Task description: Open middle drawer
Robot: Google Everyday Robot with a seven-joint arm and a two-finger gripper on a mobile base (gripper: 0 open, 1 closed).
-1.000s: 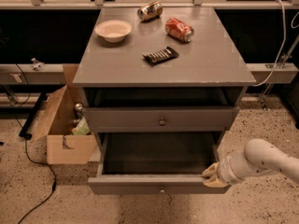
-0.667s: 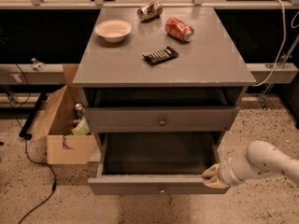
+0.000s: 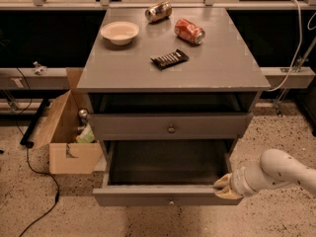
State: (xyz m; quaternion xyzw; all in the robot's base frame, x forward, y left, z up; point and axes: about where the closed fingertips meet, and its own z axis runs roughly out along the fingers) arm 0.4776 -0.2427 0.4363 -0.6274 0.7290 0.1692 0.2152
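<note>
The middle drawer (image 3: 148, 195) stands pulled well out of the grey bench (image 3: 222, 68), its dark inside open to view and looking bare, and its small round knob (image 3: 171, 200) sits at the middle of the flat front. Above it the top drawer (image 3: 207, 126) has its front set back, with its own knob (image 3: 171, 129) at the centre and a dark gap between it and the bench top. The pincer (image 3: 224, 186) rests at the right front corner of the middle drawer, touching the top edge of the front. Whether it is released or clenched cannot be told. The white arm (image 3: 276, 169) reaches in from the lower right.

On the bench lie a pale bowl (image 3: 119, 32) at the left, a brown can (image 3: 158, 12) on its side at the back, a red can (image 3: 189, 31) on its side just right of it, and a dark snack bar (image 3: 169, 59) near the middle. A cardboard box (image 3: 74, 157) stands on the speckled floor just left of the bench
</note>
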